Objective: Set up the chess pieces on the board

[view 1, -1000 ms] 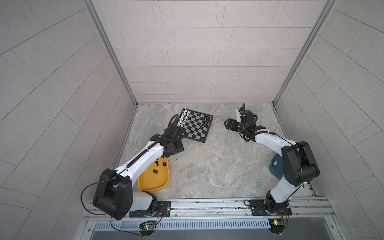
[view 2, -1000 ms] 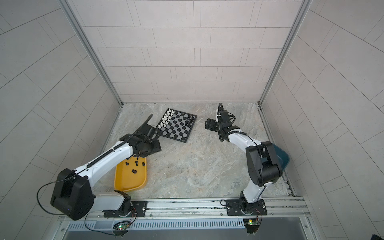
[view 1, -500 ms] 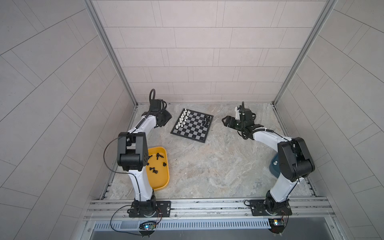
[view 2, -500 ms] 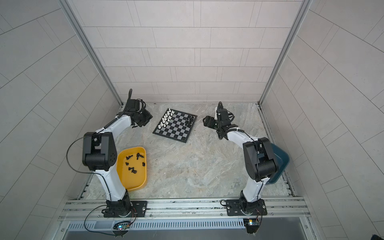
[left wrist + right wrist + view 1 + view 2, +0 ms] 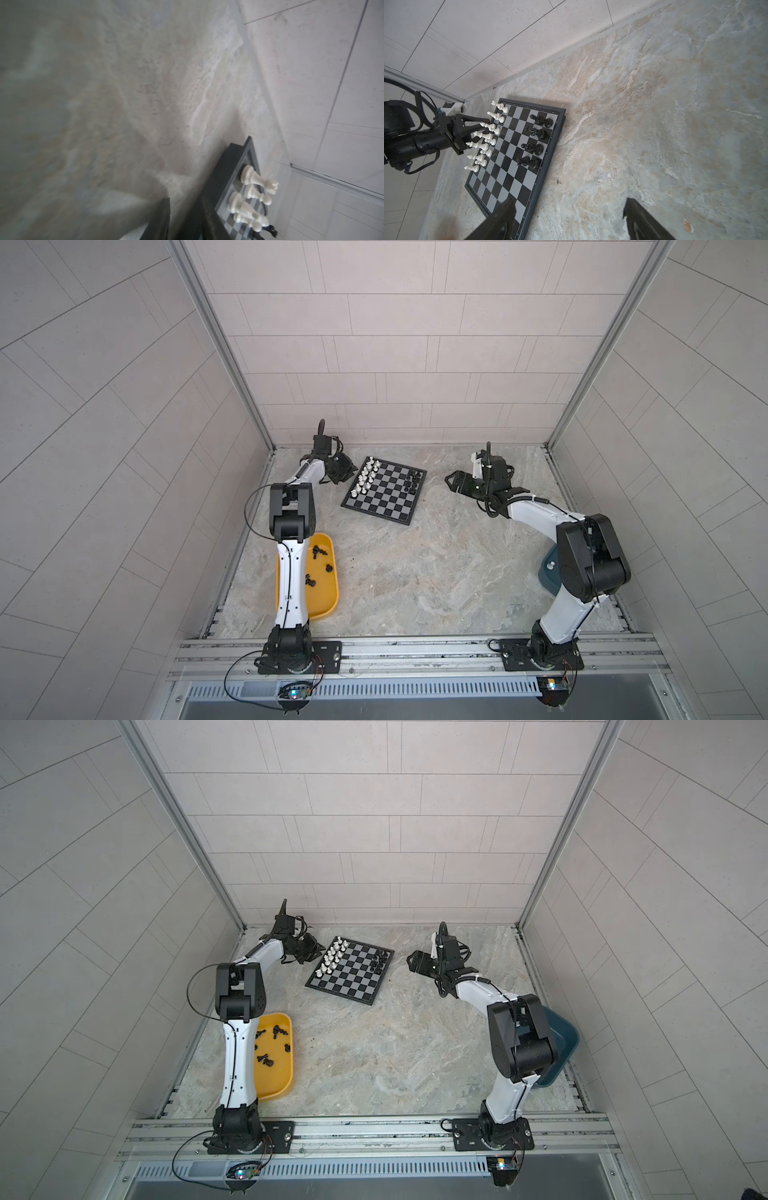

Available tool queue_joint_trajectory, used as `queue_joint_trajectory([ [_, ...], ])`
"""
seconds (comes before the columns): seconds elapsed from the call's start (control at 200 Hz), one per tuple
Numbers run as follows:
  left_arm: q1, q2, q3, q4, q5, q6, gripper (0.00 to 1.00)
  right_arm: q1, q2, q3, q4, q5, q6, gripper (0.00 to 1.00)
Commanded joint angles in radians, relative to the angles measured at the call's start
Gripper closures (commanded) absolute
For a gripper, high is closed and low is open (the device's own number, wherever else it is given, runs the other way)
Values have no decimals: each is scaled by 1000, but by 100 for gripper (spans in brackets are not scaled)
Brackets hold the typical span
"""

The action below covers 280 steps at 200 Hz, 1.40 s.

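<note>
Your left claw swung from near the yellow tray to the board's white pieces; its grip cannot be told. Right claw gapes empty; black pieces still await.

Left gripper hangs right at the board, beside the white chess pieces. Black chess pieces line the opposite edge. Right gripper, jaws spread, faces that side. Loose black pieces lie in the yellow tray.
</note>
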Motion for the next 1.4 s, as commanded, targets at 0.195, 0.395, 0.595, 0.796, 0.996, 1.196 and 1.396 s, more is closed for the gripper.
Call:
queue_joint_trajectory([
  [0.195,-4,133,138,-76,148,11,75,-43,-71,2,-36,8,3,17],
  [0.395,-44,168,172,-93,199,31,77,-77,-111,-28,-45,9,25,17],
  [0.595,-98,166,182,-109,212,62,77,-123,-209,-92,-85,54,38,17],
  [0.796,-182,159,216,-207,201,160,77,-179,-299,-190,-140,93,52,17],
  [0.996,-280,167,213,-228,217,173,77,-223,-438,-321,-160,75,79,17],
  [1.196,-388,168,226,-310,234,248,77,-251,-687,-456,-264,144,53,15],
  [1.396,-490,154,234,-384,224,292,76,-293,-793,-496,-334,135,10,12],
])
